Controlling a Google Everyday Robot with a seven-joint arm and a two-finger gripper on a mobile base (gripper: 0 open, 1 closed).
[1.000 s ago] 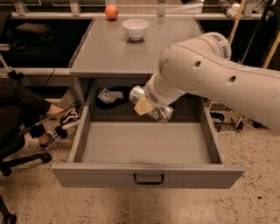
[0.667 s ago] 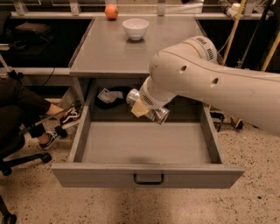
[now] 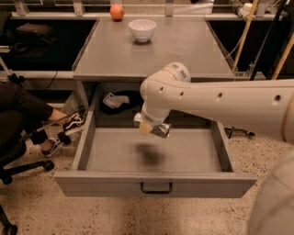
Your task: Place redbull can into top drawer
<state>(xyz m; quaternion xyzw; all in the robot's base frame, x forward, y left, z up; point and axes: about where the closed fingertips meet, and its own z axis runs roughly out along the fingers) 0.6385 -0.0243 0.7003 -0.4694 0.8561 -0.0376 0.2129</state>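
Note:
The top drawer [image 3: 92,137] of the grey cabinet is pulled fully open, its dark bail handle [image 3: 156,187] at the middle of the front panel. Its floor is bare apart from a dark shadow. My gripper [image 3: 149,127] hangs over the drawer's middle rear, at the end of the big white arm that comes in from the right. It is shut on the redbull can [image 3: 158,129], a slim silvery can lying roughly level and held above the drawer floor. The wrist hides most of the gripper.
A white bowl [image 3: 142,29] and an orange fruit [image 3: 116,12] sit at the back of the cabinet top [image 3: 183,50]. Dark items [image 3: 115,100] lie in the recess behind the drawer. A seated person's legs and shoes [image 3: 69,126] and a chair base are at the left.
The arm has swung left and down with the can, so the can now hangs over the middle of the open drawer, its shadow on the floor.

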